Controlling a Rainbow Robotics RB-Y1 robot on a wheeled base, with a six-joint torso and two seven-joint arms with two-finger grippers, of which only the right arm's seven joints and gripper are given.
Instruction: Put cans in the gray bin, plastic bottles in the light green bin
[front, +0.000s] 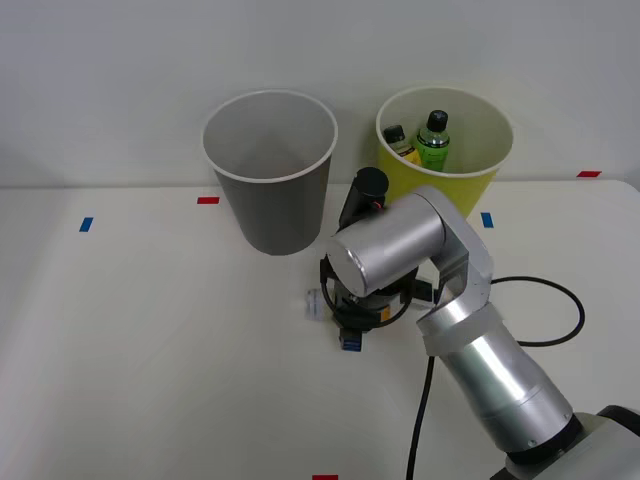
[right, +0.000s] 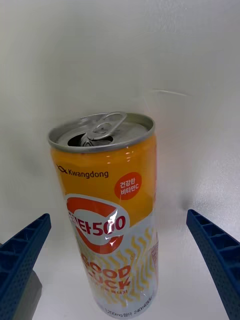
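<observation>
can (right: 112, 210) lying mid-table, opened, likely empty, light, dentable, slick | right gripper (right: 120, 270) open, fingers astride | grip mid-body, gently

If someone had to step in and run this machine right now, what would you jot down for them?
Right tool: open, fingers on either side of the can, not yet closed on it.
Can: lying on the white table, already opened, below the right arm near the gray bin.
Done: both plastic bottles, the green black-capped one and the darker yellow-labelled one, are in the light green bin.
Left: grip the can and drop it in the gray bin, where nothing can be seen inside.
</observation>
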